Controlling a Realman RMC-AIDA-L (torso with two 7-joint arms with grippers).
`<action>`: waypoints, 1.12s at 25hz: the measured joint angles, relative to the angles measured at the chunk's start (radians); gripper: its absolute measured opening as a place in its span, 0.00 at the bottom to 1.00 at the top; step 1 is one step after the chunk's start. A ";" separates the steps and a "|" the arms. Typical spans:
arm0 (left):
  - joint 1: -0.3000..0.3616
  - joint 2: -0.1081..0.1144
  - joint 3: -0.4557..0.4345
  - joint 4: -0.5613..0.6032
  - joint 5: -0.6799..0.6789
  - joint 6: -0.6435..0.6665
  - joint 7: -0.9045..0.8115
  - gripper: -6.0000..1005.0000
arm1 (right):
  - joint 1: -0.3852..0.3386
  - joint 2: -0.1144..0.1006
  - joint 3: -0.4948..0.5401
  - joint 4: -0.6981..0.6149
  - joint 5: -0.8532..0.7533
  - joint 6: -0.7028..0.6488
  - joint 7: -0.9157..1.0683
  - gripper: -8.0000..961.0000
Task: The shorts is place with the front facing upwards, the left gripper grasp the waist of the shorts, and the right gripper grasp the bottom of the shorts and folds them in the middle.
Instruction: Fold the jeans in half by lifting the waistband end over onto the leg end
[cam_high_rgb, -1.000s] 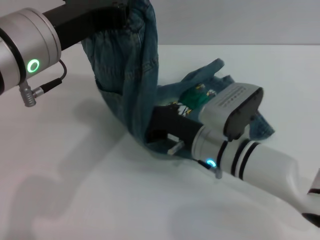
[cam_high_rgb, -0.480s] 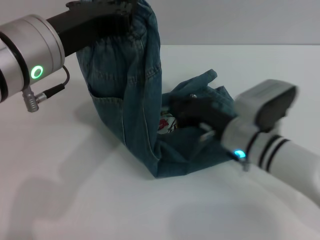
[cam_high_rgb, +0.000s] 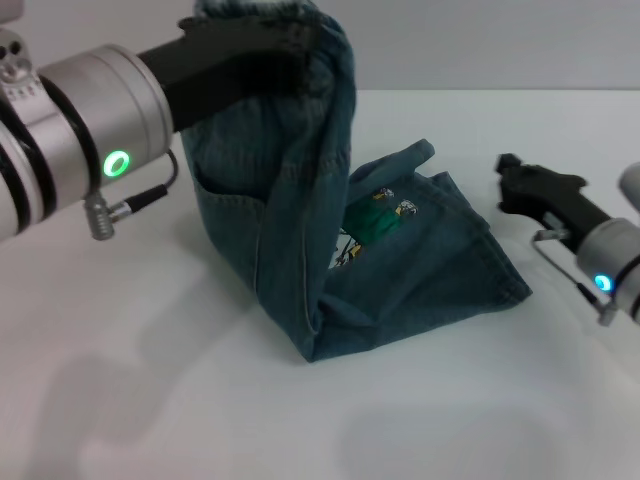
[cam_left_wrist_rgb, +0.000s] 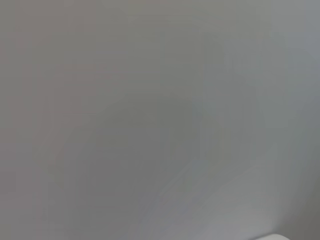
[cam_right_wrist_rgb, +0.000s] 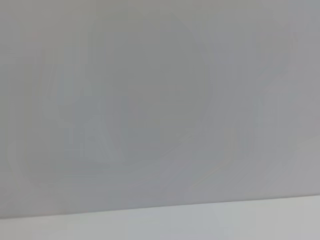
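Nearest you, the shorts (cam_high_rgb: 400, 270) lie half on the table (cam_high_rgb: 150, 400), hems right, cartoon patch up. Your right gripper (cam_high_rgb: 520, 185) sits beside them holding nothing; whether its fingers are apart I cannot tell. Farther back, the left gripper (cam_high_rgb: 275, 60) is clenched on the waist (cam_high_rgb: 260, 12), held high. Carry it right over the hems, lower slowly, and match the edges before letting go.

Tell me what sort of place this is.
Probably a robot lab or test bench: a bare white table, a plain grey wall behind, and denim shorts hanging from the left end effector; nothing looks like a home.
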 joint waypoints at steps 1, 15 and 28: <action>-0.003 0.000 0.015 0.000 0.000 0.001 0.004 0.12 | -0.004 -0.002 0.023 -0.009 0.000 0.000 -0.001 0.01; -0.103 -0.003 0.155 0.158 -0.005 0.096 0.006 0.14 | -0.247 0.012 0.260 0.036 -0.001 -0.253 -0.203 0.01; -0.169 -0.004 0.212 0.277 -0.039 0.150 0.006 0.16 | -0.333 0.013 0.302 0.042 0.005 -0.369 -0.218 0.01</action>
